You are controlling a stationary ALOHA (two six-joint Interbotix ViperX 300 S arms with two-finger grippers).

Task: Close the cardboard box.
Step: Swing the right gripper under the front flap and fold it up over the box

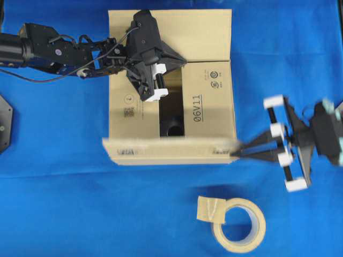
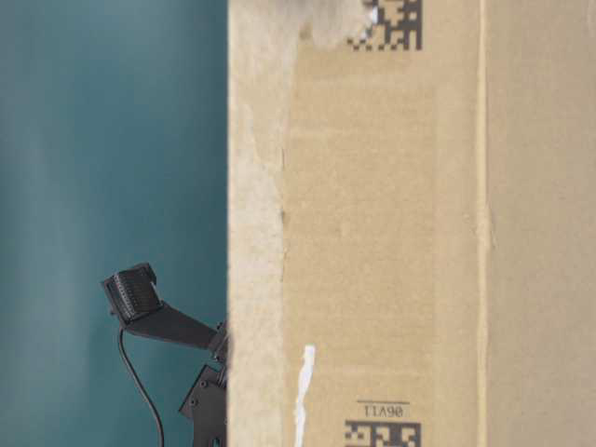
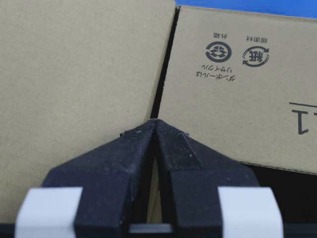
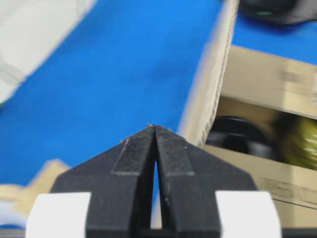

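The cardboard box (image 1: 206, 101) sits mid-table, and its right flap, printed "06V11", is folded over the top. The left flap (image 1: 131, 101) is folded in too, leaving a dark gap (image 1: 171, 115) between them. The near flap (image 1: 171, 150) stands raised and looks blurred. The far flap (image 1: 177, 32) shows its plain face. My left gripper (image 1: 185, 62) (image 3: 156, 121) is shut, empty, tips over the seam between the far and right flaps. My right gripper (image 1: 237, 152) (image 4: 155, 128) is shut and empty at the near flap's right end (image 4: 213, 89).
A beige tape roll (image 1: 238, 225) lies on the blue cloth in front of the box. Dark objects show inside the box (image 4: 237, 136). The table-level view is mostly filled by the box wall (image 2: 391, 233), with a black arm part (image 2: 140, 298) at its left.
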